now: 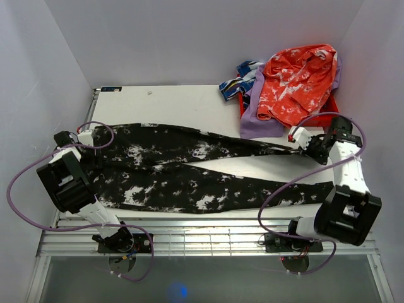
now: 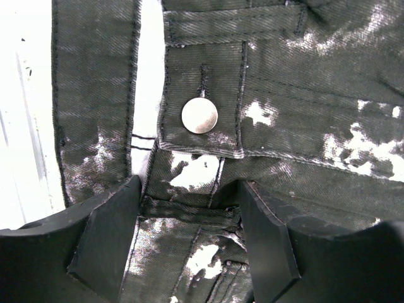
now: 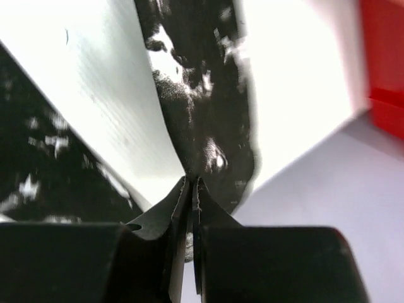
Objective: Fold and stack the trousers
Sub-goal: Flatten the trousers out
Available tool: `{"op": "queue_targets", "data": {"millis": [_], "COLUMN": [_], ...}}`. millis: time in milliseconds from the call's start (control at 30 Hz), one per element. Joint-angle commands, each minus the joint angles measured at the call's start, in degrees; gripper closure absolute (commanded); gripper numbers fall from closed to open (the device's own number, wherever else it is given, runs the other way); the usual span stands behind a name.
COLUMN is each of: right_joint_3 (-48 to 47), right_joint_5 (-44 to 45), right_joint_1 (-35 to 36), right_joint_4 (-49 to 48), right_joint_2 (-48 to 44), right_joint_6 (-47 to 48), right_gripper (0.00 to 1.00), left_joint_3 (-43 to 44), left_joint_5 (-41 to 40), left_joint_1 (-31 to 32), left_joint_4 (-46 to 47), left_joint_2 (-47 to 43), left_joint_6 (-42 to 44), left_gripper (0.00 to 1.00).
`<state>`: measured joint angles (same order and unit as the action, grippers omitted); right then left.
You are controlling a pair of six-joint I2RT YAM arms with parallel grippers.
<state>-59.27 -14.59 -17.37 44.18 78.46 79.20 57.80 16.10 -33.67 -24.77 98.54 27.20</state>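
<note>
Black trousers with white blotches (image 1: 189, 170) lie spread across the white table, waist at the left and both legs running right. My left gripper (image 1: 88, 140) is at the waist. In the left wrist view it (image 2: 189, 233) is open, its fingers (image 2: 107, 240) standing either side of the fly below the silver button (image 2: 199, 115). My right gripper (image 1: 298, 136) is at the end of the far leg. In the right wrist view it (image 3: 191, 186) is shut on the hem of that leg (image 3: 208, 126), which is lifted off the table.
A pile of other clothes sits at the back right: an orange-red garment (image 1: 297, 82), a purple one (image 1: 255, 120) and a blue patterned one (image 1: 238, 79), over a red bin (image 1: 331, 104). The table's metal front rail (image 1: 208, 240) runs between the arm bases.
</note>
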Motion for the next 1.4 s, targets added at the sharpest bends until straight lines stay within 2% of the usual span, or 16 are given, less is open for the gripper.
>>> {"op": "queue_targets", "data": {"millis": [0,133,267,367,500,633,767,800,900,933,1033,1067,1167,1200,1300,1367], "right_joint_3": [-3.0,-4.7,-8.4,-11.5,-12.7,-18.0,-27.3,-29.3,-30.6,-30.6,-29.7,-29.5,-29.8,-29.5,-25.6,-20.7], "right_joint_5": [-1.3,-2.5,-3.3,-3.0,-0.2,2.4,3.0,3.6,6.2,6.1,6.3,4.8,1.1,0.6,-1.2,-2.9], "right_joint_1": [-1.9,-3.8,-6.1,-7.9,-8.2,-8.1,-7.3,-7.0,-5.6,-5.5,-6.2,-6.5,-7.4,-7.5,-7.6,-7.6], "right_joint_4": [11.6,17.1,19.3,13.8,-0.4,-5.1,-7.4,-8.0,-9.2,-9.0,-7.4,-6.3,4.7,11.5,20.2,21.8], "right_joint_2": [-7.2,-15.3,-15.0,-9.1,1.2,17.1,28.8,31.3,32.4,31.5,26.7,25.1,19.5,17.4,13.8,12.5], "right_joint_6": [7.2,9.9,8.5,3.6,-3.7,-9.2,-17.5,-18.7,-20.7,-20.9,-19.8,-17.9,-11.5,-10.4,-8.8,-9.1], "right_gripper": [0.92,0.92,0.92,0.92,0.92,0.92,0.92,0.87,0.66,0.46,0.22,0.20,0.22,0.26,0.32,0.34], "left_joint_3": [-1.3,-1.6,-1.9,-2.2,-1.5,-0.7,-0.1,0.1,0.7,1.0,2.6,3.9,7.1,7.4,6.0,4.6], "left_joint_5": [-0.1,-0.2,-0.5,-0.6,-0.8,-1.2,-1.5,-1.4,1.5,3.0,8.6,9.9,16.4,16.9,18.2,18.1], "left_joint_1": [-0.7,-0.7,-0.7,-0.7,-0.7,-0.7,-0.6,-0.7,-0.7,-0.7,-0.7,-0.7,-0.3,0.5,2.5,3.9], "left_joint_4": [-0.1,0.3,0.6,1.1,1.4,1.5,1.3,1.0,-0.3,-1.0,-4.6,-5.7,-14.0,-17.7,-21.1,-22.1], "left_joint_2": [-1.4,-1.9,-1.9,-1.5,-0.7,-0.5,-0.4,-0.7,-2.2,-3.9,-7.6,-8.4,-10.5,-10.8,-13.5,-15.3], "left_joint_6": [-0.1,-0.1,0.1,0.0,-0.6,-0.6,-0.6,-0.6,0.8,1.6,5.6,6.6,14.2,17.5,22.4,24.0], "left_gripper": [0.27,0.27,0.27,0.27,0.27,0.27,0.27,0.26,0.23,0.22,0.18,0.18,0.17,0.17,0.17,0.17]}}
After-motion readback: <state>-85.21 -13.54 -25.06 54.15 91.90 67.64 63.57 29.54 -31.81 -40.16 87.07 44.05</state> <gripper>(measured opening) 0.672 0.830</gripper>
